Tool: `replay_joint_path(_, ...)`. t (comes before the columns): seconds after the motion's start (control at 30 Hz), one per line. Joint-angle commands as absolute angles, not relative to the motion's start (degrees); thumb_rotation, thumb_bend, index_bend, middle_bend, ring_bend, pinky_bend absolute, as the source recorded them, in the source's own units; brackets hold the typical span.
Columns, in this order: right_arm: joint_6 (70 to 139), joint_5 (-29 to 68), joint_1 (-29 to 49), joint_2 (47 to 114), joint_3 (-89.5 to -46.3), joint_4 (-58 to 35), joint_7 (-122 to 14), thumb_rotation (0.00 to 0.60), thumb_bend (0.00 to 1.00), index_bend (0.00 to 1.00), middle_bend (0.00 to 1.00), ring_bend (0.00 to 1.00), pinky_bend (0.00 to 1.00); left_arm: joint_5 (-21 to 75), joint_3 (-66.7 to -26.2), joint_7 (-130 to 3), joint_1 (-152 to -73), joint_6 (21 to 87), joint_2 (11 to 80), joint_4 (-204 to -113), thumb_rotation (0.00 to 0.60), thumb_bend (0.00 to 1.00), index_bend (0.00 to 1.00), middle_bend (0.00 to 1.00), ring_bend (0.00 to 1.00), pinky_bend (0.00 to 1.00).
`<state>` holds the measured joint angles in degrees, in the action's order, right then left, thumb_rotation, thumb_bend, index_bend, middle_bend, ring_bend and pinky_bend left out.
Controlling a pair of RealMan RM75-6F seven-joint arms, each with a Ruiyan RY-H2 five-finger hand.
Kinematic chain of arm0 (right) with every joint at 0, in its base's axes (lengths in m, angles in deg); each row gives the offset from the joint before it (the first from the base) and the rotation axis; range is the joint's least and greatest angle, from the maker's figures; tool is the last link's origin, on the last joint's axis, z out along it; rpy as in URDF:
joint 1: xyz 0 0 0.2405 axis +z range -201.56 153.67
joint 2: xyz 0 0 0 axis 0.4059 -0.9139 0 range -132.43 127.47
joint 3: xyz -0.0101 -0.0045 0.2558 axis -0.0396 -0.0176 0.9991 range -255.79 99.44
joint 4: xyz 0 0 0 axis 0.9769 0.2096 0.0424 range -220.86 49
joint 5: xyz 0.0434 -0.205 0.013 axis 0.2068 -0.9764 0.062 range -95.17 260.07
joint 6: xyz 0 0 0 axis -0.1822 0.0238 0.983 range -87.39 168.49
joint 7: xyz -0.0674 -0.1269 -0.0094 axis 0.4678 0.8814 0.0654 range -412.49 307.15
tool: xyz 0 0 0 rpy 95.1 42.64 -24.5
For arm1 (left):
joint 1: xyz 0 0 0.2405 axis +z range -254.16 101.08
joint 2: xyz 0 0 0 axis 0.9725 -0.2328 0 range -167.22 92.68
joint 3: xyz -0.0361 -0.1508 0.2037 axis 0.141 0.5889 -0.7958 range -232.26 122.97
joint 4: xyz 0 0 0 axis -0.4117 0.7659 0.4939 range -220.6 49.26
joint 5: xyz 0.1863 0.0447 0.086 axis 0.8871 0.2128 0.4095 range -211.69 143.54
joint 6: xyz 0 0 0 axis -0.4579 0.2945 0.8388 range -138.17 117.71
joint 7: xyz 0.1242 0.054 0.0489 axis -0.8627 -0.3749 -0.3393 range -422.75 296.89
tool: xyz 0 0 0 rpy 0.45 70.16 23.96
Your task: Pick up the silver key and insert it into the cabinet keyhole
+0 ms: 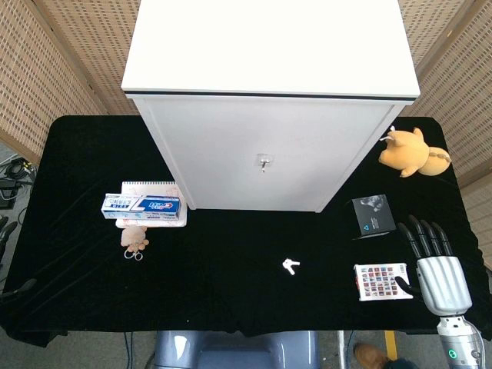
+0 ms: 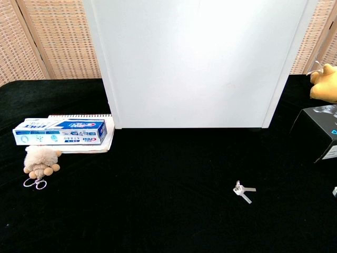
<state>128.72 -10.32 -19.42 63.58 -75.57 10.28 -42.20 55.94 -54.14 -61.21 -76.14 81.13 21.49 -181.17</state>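
Observation:
The silver key (image 1: 290, 267) lies flat on the black table in front of the white cabinet (image 1: 265, 115); in the chest view the key (image 2: 244, 190) sits right of centre. The keyhole (image 1: 264, 161) shows as a small metal lock in the middle of the cabinet's front face. My right hand (image 1: 437, 265) hovers at the table's front right with its fingers spread and nothing in them, well to the right of the key. The left hand shows only its fingers, at the left edge of the head view.
A toothpaste box (image 1: 144, 205) rests on a notebook at the left, with a small plush keychain (image 1: 135, 240) in front of it. A yellow plush toy (image 1: 411, 151), a black box (image 1: 372, 216) and a coloured card (image 1: 381, 280) lie at the right.

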Motion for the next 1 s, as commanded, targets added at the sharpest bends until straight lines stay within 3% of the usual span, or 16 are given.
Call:
replay_joint_path(0.03, 128.4, -10.2, -19.3, 63.7, -75.6, 10.1, -42.0, 0.6, 0.0, 0.09, 0.0, 0.0, 0.0, 55.7, -54.0, -61.3, -76.2, 81.0, 21.6, -181.0, 0.6, 0.0, 0.0, 0.0, 0.0, 0.0)
replay_joint_path(0.27, 126.0, -10.6, -17.8, 64.7, -75.6, 9.3, -39.9, 0.6, 0.0, 0.09, 0.04, 0.0, 0.0, 55.1, -53.8, -62.0, -76.6, 80.2, 22.0, -181.0, 0.6, 0.0, 0.0, 0.0, 0.0, 0.0)
replay_joint_path(0.37, 125.1, -12.2, -16.2, 65.9, -75.2, 7.7, -38.2, 0.6, 0.0, 0.13, 0.33, 0.2, 0.05, 54.6, -53.6, -62.3, -76.8, 79.8, 22.1, -181.0, 0.6, 0.0, 0.0, 0.0, 0.0, 0.0)
replay_joint_path(0.43, 123.5, -14.8, -13.9, 67.0, -75.0, 5.8, -36.9, 0.6, 0.0, 0.16, 0.53, 0.44, 0.37, 54.2, -53.4, -62.6, -77.0, 79.4, 22.3, -181.0, 0.6, 0.0, 0.0, 0.0, 0.0, 0.0)
replay_joint_path(0.53, 118.8, -19.0, -9.2, 68.4, -75.5, 2.8, -38.5, 0.6, 0.01, 0.23, 0.71, 0.67, 0.82, 53.3, -53.1, -63.2, -77.4, 78.7, 22.5, -181.1, 0.6, 0.0, 0.0, 0.0, 0.0, 0.0)
replay_joint_path(0.6, 115.8, -21.4, -6.1, 69.2, -75.9, 1.0, -40.3, 0.6, 0.04, 0.28, 0.79, 0.75, 0.95, 52.8, -52.9, -63.8, -77.6, 78.1, 22.7, -181.1, 0.6, 0.0, 0.0, 0.0, 0.0, 0.0)
replay_joint_path(0.73, 110.2, -25.0, -0.5, 71.9, -76.8, -2.5, -44.0, 0.6, 0.16, 0.37, 0.86, 0.84, 1.0, 51.8, -52.7, -64.7, -78.1, 77.0, 23.1, -181.1, 0.6, 0.0, 0.0, 0.0, 0.0, 0.0)
replay_joint_path(1.0, 101.4, -26.1, 8.2, 78.7, -76.9, -8.8, -48.6, 0.6, 0.33, 0.42, 0.88, 0.86, 1.0, 49.8, -52.1, -65.2, -78.8, 75.4, 23.5, -180.8, 0.6, 0.0, 0.0, 0.0, 0.0, 0.0)
